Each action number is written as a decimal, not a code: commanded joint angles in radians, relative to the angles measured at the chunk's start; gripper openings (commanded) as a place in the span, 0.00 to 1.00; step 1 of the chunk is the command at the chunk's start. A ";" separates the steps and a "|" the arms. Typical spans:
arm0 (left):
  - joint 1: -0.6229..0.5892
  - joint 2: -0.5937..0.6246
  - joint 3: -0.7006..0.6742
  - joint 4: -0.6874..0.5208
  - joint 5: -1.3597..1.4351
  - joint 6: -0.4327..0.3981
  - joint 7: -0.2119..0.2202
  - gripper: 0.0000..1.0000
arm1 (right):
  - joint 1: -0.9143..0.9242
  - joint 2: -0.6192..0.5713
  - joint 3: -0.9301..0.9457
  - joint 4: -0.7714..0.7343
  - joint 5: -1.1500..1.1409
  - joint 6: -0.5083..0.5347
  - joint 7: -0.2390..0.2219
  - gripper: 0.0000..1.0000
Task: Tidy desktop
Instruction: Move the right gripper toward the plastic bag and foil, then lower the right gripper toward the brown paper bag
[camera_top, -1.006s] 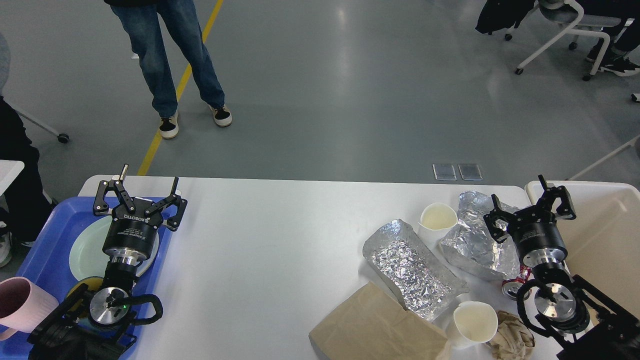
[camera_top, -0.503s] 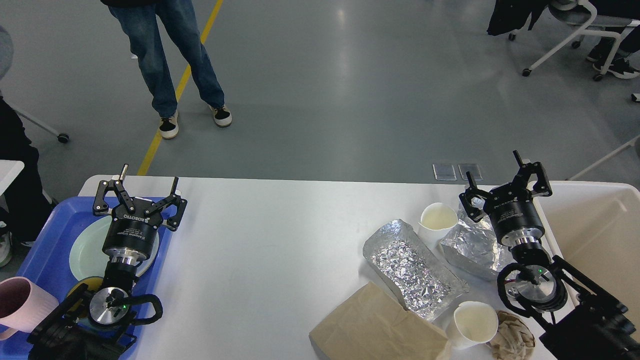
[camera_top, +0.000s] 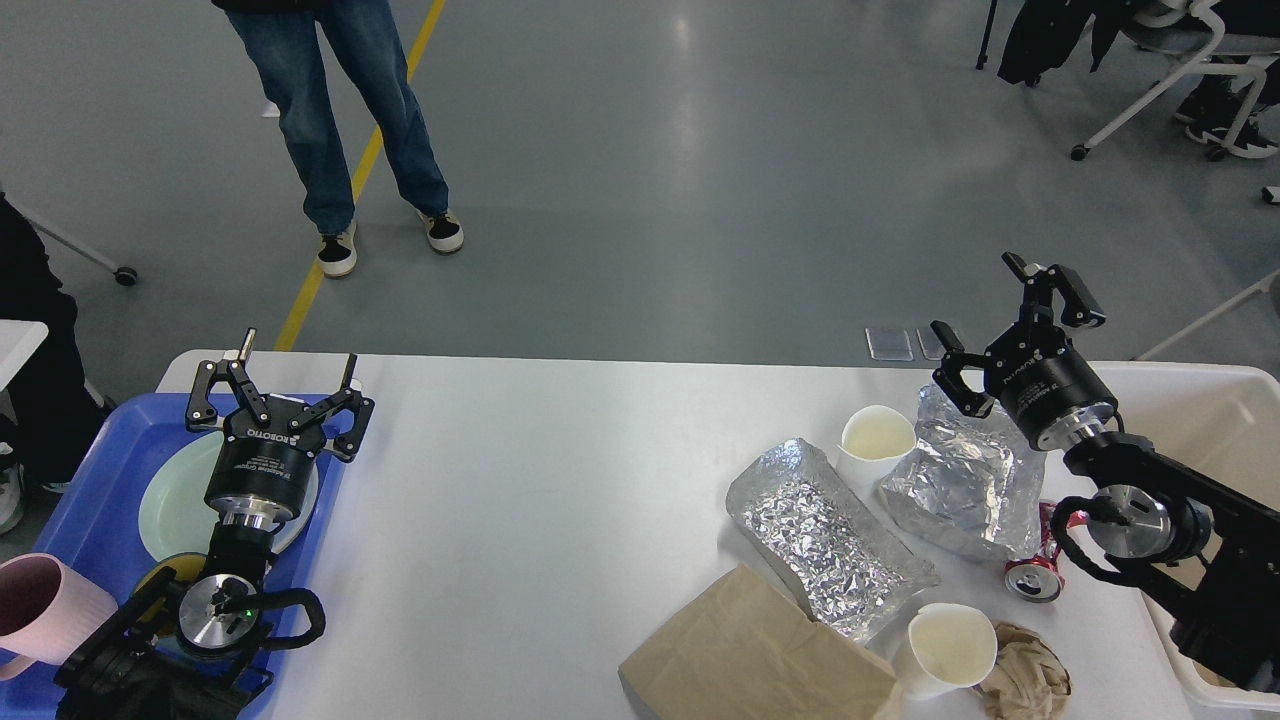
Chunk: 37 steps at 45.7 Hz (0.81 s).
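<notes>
The white desktop (camera_top: 540, 500) spans the lower view. On its right side lie two crumpled foil sheets (camera_top: 825, 540) (camera_top: 965, 485), a white paper cup (camera_top: 875, 440), a second paper cup (camera_top: 945, 645), a brown paper bag (camera_top: 755, 655), a crumpled brown napkin (camera_top: 1030, 680) and a red can (camera_top: 1040, 565) on its side. My right gripper (camera_top: 1010, 315) is open and empty, raised above the far right edge beyond the foil. My left gripper (camera_top: 280, 375) is open and empty over the blue tray (camera_top: 90, 500).
The blue tray holds a pale green plate (camera_top: 175, 505) and a pink mug (camera_top: 40, 610). A cream bin (camera_top: 1215, 420) stands at the table's right end. A person in jeans (camera_top: 340, 130) stands on the floor beyond the table. Chairs are at far right.
My right gripper has risen and moved away from over the bin's far-left corner to the table's far edge, uncovering the red can. The left arm is still.
</notes>
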 joint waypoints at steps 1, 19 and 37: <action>0.000 0.000 0.000 0.000 0.000 0.000 0.000 0.96 | 0.168 -0.039 -0.268 0.001 -0.001 0.000 0.000 1.00; 0.000 0.000 0.000 0.000 0.000 0.000 0.000 0.96 | 0.865 0.007 -1.328 0.006 0.000 0.030 0.000 1.00; 0.000 0.000 0.000 0.000 0.000 0.000 0.000 0.96 | 1.198 0.288 -1.769 0.055 0.002 0.415 -0.024 1.00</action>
